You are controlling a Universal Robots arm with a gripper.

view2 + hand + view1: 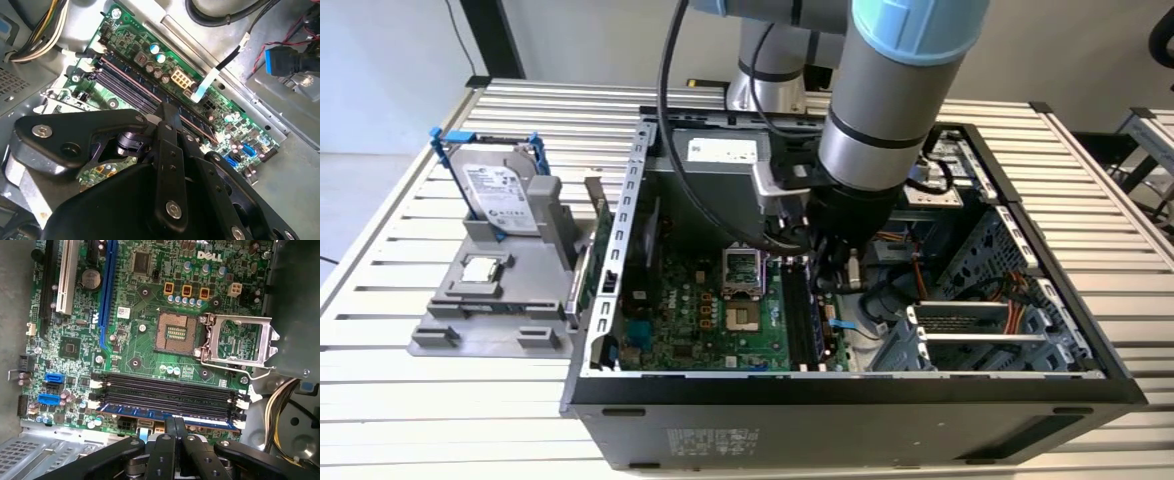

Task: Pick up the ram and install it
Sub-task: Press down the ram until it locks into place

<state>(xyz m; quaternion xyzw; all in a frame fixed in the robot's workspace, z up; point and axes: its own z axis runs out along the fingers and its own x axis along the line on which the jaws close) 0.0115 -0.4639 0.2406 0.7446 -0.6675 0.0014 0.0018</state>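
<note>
One arm reaches down into the open computer case (640, 250), which lies on its side on a slatted desk (414, 400). The gripper (175, 427) hangs low over the green motherboard (135, 347), right at the row of black memory slots (165, 392). Its fingers (171, 425) are pressed together, closed on the ram (150, 415), a thin blue-edged stick standing on edge in the slot nearest the board's edge. In the first wrist view the stick runs the length of that slot, between the pale end clips. The processor socket (175, 332) sits bare beside its raised metal frame (237, 342).

In the second wrist view the closed fingertips (167, 112) come down on the slot row. On the desk near its edge at the exterior view's left stands a grey fixture (494, 300) carrying a hard drive (494, 195) upright in a blue frame.
</note>
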